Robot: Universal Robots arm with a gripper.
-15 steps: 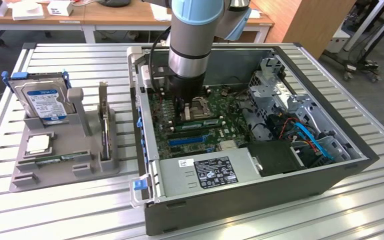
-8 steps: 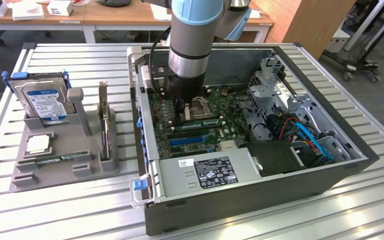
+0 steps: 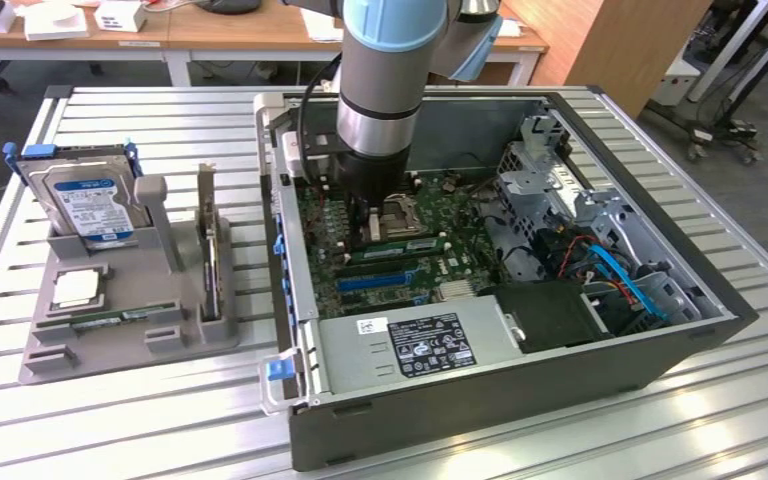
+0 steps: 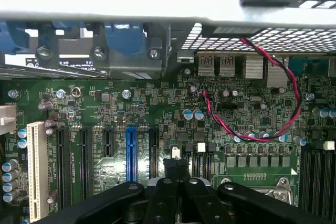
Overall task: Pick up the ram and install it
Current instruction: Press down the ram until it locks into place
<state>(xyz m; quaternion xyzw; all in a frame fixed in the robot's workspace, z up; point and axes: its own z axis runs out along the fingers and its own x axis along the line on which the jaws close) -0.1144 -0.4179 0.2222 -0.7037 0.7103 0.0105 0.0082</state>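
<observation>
Pincer (image 4: 178, 174): pressed together, empty, low over motherboard (image 4: 157, 114).
Ram (image 3: 120, 317): in motherboard slot, under pincer.

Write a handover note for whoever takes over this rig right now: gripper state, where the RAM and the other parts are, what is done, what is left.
Gripper: shut, holding nothing visible, hanging inside the open computer case over the motherboard, near the CPU socket.
RAM stick: in a motherboard slot by the gripper; another one is in the grey parts holder on the slatted table, at the exterior view's left.
Also in the holder: hard drive standing at the back, expansion card upright beside it.
Done: RAM stick placed in the motherboard slot.
Left: finish pressing the RAM stick into its slot, then withdraw.
</observation>
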